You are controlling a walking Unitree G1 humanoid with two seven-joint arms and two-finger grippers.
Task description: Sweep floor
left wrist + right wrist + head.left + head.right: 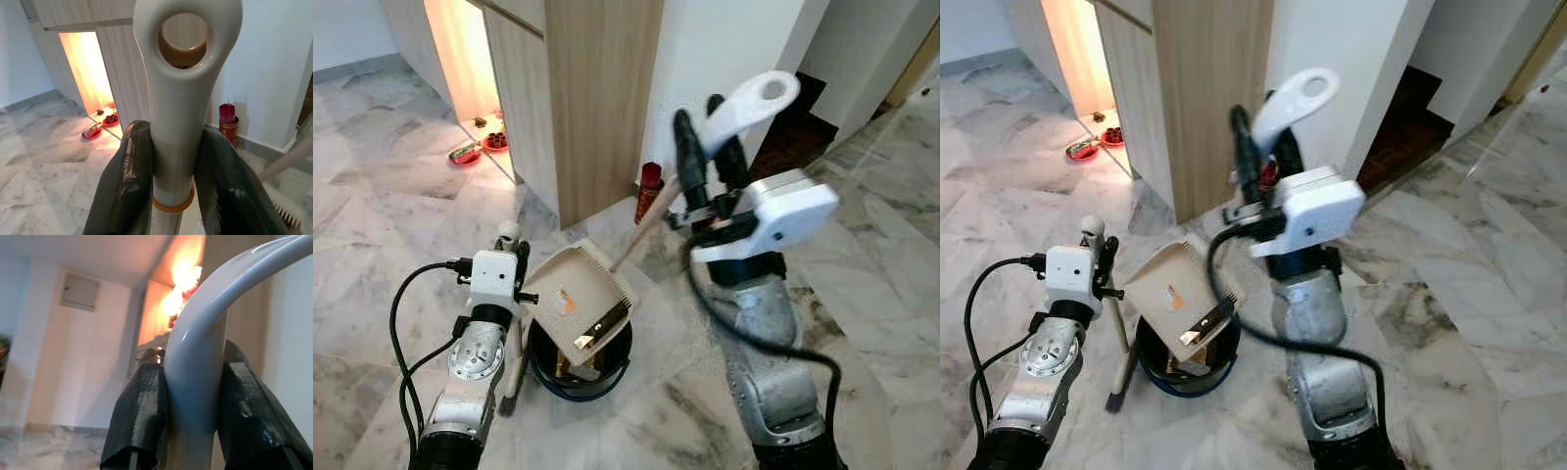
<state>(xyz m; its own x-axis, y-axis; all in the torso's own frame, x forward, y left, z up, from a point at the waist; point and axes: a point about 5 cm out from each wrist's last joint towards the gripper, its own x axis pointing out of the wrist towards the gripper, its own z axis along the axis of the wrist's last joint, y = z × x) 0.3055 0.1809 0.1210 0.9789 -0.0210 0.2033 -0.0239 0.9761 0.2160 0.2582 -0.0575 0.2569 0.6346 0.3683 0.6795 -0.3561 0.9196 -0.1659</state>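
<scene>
Right gripper (710, 147) is clamped on a white handle (749, 106) with a hanging hole at its end, raised at chest height; the shaft below it runs down and toward the left arm to the dustpan (576, 299). Left gripper (171, 171) is closed on a second white handle (183, 93), its stick reaching the floor beside a dark bucket (579, 377). The dustpan tilts over this bucket just right of the left gripper; a wood cabinet (597, 98) and a red can (649, 191) stand beyond.

Warm alcove glow (460, 49), slight blur
</scene>
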